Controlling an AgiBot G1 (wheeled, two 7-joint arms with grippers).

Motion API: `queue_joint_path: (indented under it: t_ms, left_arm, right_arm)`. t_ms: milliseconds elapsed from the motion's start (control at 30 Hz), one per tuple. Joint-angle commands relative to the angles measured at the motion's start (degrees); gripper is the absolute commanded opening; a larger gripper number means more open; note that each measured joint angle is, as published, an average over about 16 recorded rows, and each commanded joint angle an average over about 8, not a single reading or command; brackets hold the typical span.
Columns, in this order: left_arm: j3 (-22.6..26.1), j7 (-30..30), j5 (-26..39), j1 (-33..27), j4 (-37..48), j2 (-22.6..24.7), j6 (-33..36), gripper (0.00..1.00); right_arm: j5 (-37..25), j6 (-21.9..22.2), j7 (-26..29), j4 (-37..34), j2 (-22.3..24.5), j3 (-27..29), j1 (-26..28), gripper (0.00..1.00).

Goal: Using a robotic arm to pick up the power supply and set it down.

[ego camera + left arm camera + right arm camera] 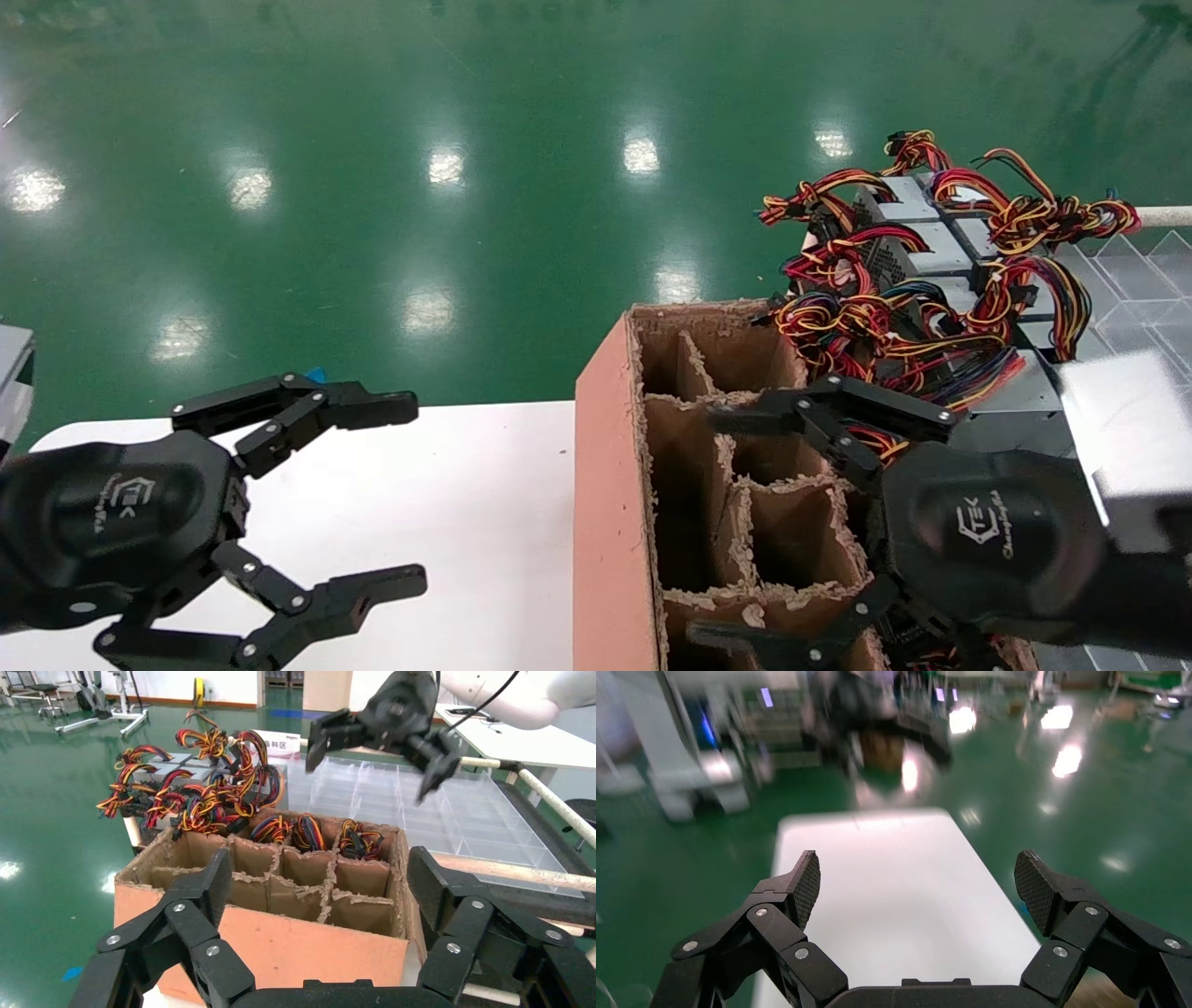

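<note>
Several silver-grey power supplies [931, 247] lie piled at the back right behind the cardboard box, trailing red, yellow and black wires; the left wrist view shows them too [176, 761]. More wire bundles [309, 832] fill the box's far compartments. My right gripper [708, 527] hovers open over the box's compartments and holds nothing; it faces the white table [891, 881], and its pads [807, 885] are bare. My left gripper [414, 494] stands open and empty above the table left of the box, facing the box's side [320, 874].
A brown cardboard divider box [605, 466] stands on the right part of the white table [466, 485]. A clear plastic compartment tray [1136, 280] lies to the right of the pile. Green floor lies beyond the table.
</note>
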Motion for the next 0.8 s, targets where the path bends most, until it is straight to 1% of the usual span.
queue_joint_path:
  t_ms: [33,167,300,467,633,667,700,733,800]
  left_arm:
    - [0.0,0.0,0.0,0.0,0.0,0.0,0.0,0.0]
    - [0.0,0.0,0.0,0.0,0.0,0.0,0.0,0.0]
    - [0.0,0.0,0.0,0.0,0.0,0.0,0.0,0.0]
    - [0.0,0.0,0.0,0.0,0.0,0.0,0.0,0.0]
    - [0.0,0.0,0.0,0.0,0.0,0.0,0.0,0.0]
    - [0.0,0.0,0.0,0.0,0.0,0.0,0.0,0.0]
    - [0.0,0.0,0.0,0.0,0.0,0.0,0.0,0.0]
    - [0.0,0.0,0.0,0.0,0.0,0.0,0.0,0.0]
    - [0.0,0.0,0.0,0.0,0.0,0.0,0.0,0.0]
  right_arm:
    - [-2.62,-0.31,-1.33,0.36,0.91,-0.25,1.14,1.0]
    - [-7.79,-2.02,-3.05,-0.82,3.27,-1.53,4.18,1.0]
    - [-11.1,-2.9,-4.5,-2.34,5.13,-3.04,6.21,1.0]
    - [-14.86,-2.27,-7.93,-3.74,6.37,-4.69,7.5,1.0]
    - [-18.73,-1.37,-11.72,-5.74,6.13,-5.7,8.91,1.0]
    - [-19.43,-1.29,-12.28,-6.2,5.97,-5.88,9.3,0.96]
    - [-20.06,-1.27,-12.72,-6.68,5.79,-6.07,9.69,0.88]
    - [-20.65,-1.3,-13.04,-7.16,5.6,-6.28,10.11,0.77]
    - [-21.89,-1.36,-13.61,-8.02,5.23,-6.75,10.99,0.52]
